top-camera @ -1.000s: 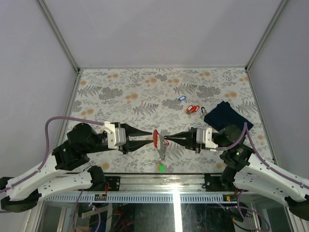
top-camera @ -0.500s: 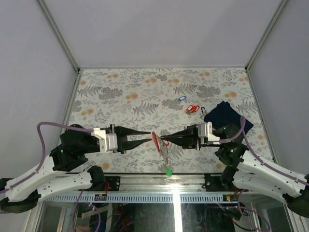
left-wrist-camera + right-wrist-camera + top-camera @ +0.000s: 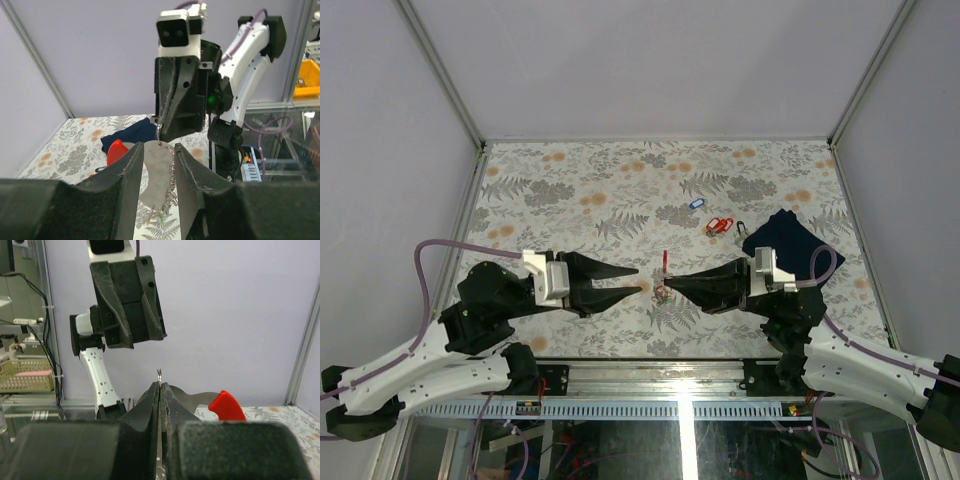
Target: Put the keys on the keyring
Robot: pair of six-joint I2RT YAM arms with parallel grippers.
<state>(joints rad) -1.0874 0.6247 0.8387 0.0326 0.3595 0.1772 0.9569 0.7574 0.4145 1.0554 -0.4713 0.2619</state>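
My right gripper [image 3: 667,284] [image 3: 160,385] is shut on the keyring [image 3: 159,372], whose thin wire ring pokes out above its fingertips. From the ring hang a flat silvery plate with a red end [image 3: 664,258] [image 3: 118,151] [image 3: 227,406] and a short chain [image 3: 172,175] with a small green bit at its foot. My left gripper [image 3: 640,281] [image 3: 159,147] is open, just left of the keyring and apart from it, with the plate and chain showing beyond its gap. Keys lie on the table further back: one with a blue tag [image 3: 696,203] and two with red tags [image 3: 719,225].
A folded dark navy cloth [image 3: 785,240] [image 3: 131,136] lies at the right, beside the right arm. A small dark clip [image 3: 742,226] sits next to the red-tagged keys. The table [image 3: 570,190] has a floral cover, with metal frame posts at its corners.
The left gripper has stayed open about as wide as before. The plate has swung upright over the right fingertips, and the chain hangs shorter under them.
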